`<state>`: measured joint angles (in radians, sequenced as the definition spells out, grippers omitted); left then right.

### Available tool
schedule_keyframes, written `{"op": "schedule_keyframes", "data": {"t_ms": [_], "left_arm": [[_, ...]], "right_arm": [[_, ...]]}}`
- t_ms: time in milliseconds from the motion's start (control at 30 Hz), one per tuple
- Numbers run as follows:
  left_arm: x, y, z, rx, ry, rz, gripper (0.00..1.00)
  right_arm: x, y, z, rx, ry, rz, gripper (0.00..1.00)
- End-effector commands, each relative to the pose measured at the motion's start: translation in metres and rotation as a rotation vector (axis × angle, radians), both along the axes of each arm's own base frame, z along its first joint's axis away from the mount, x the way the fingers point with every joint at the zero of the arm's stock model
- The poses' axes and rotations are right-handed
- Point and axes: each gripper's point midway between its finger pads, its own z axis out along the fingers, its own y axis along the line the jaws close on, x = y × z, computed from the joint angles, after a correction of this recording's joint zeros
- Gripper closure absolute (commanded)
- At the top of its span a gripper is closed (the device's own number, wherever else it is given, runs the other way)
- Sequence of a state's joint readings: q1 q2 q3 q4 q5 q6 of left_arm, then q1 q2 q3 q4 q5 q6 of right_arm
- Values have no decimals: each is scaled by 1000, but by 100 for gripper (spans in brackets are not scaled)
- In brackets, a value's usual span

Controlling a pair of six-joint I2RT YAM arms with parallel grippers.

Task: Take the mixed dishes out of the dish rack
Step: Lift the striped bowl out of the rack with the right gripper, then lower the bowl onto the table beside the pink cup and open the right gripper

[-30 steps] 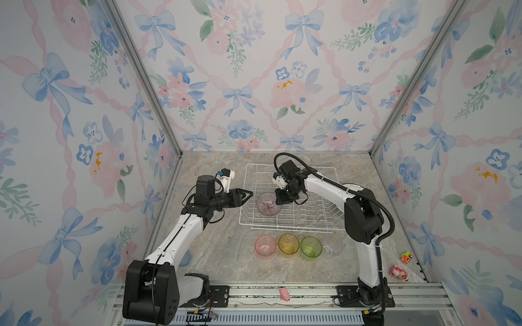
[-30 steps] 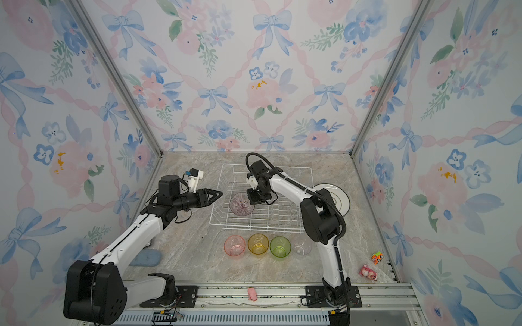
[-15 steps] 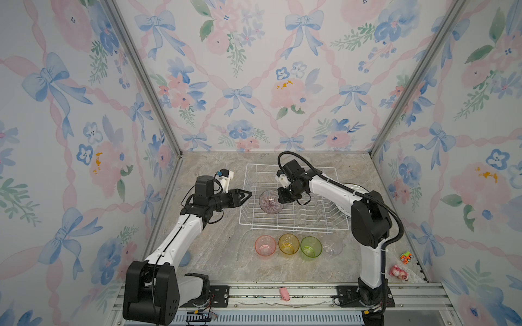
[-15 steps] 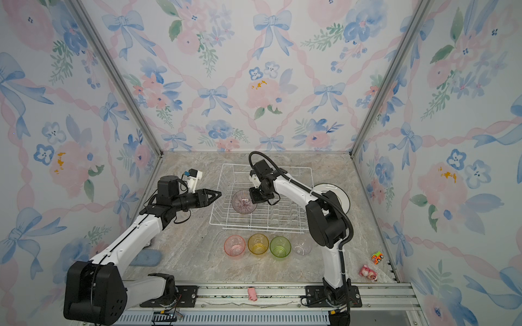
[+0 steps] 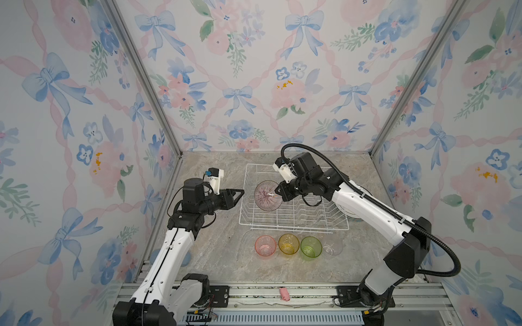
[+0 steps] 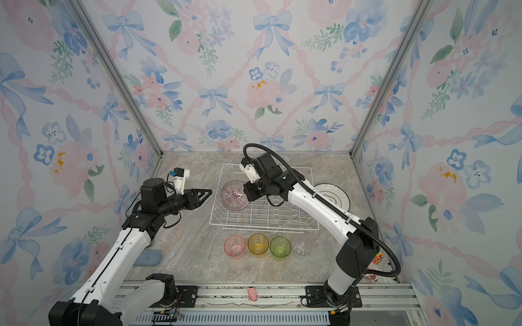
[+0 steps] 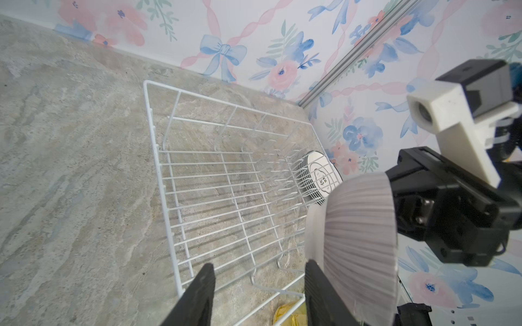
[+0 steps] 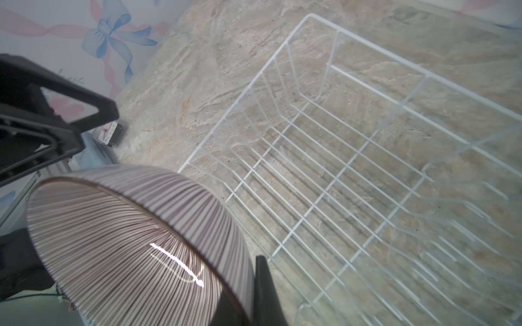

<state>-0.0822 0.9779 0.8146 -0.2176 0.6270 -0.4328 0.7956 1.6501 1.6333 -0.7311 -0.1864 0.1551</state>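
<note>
Dish rack [image 5: 282, 225]: white coated wire, smooth, slight sheen. Bowl [image 8: 127, 254]: finely ribbed, glossy, bright glare streak inside. Tumblers [image 5: 288, 244]: translucent, shiny; glass or plastic undetermined. Surface [image 5: 226, 254]: stone-patterned, matt. Left gripper [image 7: 258, 271]: black, matt, plastic in appearance.

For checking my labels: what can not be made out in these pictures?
- White dark-rimmed plates: both top views, stacked, partly behind right arm; count unclear.
- Right gripper on pink-striped ribbed bowl: right wrist view, fingertips cut by edge.
- Clear translucent tumbler: top view, too faint for detail.
</note>
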Motion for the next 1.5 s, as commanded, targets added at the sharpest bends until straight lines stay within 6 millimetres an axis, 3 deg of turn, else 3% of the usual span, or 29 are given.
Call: {"op": "schedule_keyframes", "data": {"t_ms": [0,133,267,467,633,900,1467], "left_arm": [[-6,7,16,26,-35,16,51],[-11,9,28,26,-62,28,51],[-15,10,31,20,-72,32,51],[-19,10,34,15,-81,32,51],[-20,10,35,14,-85,27,51],[-21,11,34,20,-87,27,50],[-18,12,28,25,-72,23,50]], "right_arm": [[-39,15,15,-20,-19,132,100],[-76,38,12,-46,-10,245,100],[-95,62,-5,-71,18,314,100],[-103,91,-29,-111,44,363,100],[-94,107,-51,-152,61,366,100],[-100,125,-85,-211,126,404,100],[-128,132,-149,-427,160,483,100]]}}
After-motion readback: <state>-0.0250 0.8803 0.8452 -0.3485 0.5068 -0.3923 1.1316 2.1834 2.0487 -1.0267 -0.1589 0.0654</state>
